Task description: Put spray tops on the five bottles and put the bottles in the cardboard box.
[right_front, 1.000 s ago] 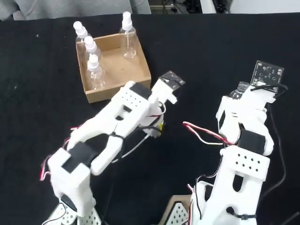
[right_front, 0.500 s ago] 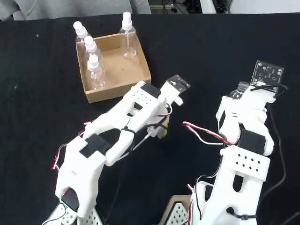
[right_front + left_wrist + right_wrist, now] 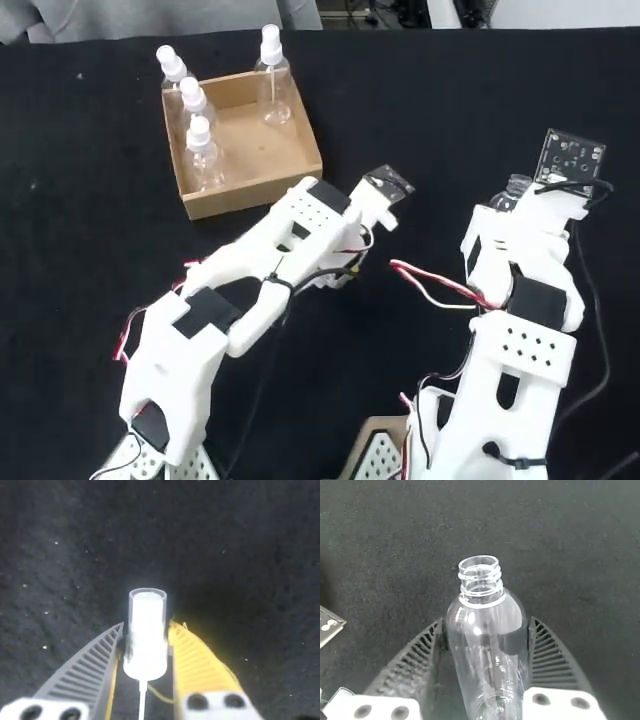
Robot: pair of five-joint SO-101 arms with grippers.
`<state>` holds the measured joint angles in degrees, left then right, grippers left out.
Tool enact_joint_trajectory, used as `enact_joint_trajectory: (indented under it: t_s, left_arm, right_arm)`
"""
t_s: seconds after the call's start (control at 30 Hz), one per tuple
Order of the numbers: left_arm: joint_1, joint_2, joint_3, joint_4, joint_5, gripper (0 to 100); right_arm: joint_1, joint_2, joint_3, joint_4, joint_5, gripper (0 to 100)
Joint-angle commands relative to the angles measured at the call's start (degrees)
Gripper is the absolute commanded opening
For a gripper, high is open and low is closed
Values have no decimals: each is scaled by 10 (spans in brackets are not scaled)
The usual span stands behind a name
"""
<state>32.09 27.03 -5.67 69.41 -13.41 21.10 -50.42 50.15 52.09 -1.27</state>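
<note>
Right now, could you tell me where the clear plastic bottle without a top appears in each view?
High view: the clear uncapped plastic bottle peeks out right of centre, beside an arm's camera board.
Left wrist view: this camera faces the white spray top in the left gripper instead.
Right wrist view: mid-picture, clamped in the right gripper.
Shared landmark: the black tablecloth.

we see matt black cloth, rough and flecked with lint, over the surface (image 3: 450,100). the cardboard box (image 3: 250,193) is dull brown paperboard. the bottle (image 3: 487,630) is clear, glossy plastic; the spray top (image 3: 146,625) is smooth whitish plastic. the left arm (image 3: 260,270) and right arm (image 3: 520,350) are matt white plastic.
</note>
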Motion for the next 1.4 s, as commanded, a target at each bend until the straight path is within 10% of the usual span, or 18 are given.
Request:
enact_joint_trajectory:
  t_s: [0.0,0.67,1.37]
  left_arm:
    - [-5,-16,-49,55,-4,30]
    - [-48,-257,64,113,21,29]
    - [-104,-622,348,-78,75,29]
  right_arm:
    - [9,-26,-3,-14,3,155]
    - [8,-25,-2,-13,4,155]
    - [-135,-26,-15,31,8,155]
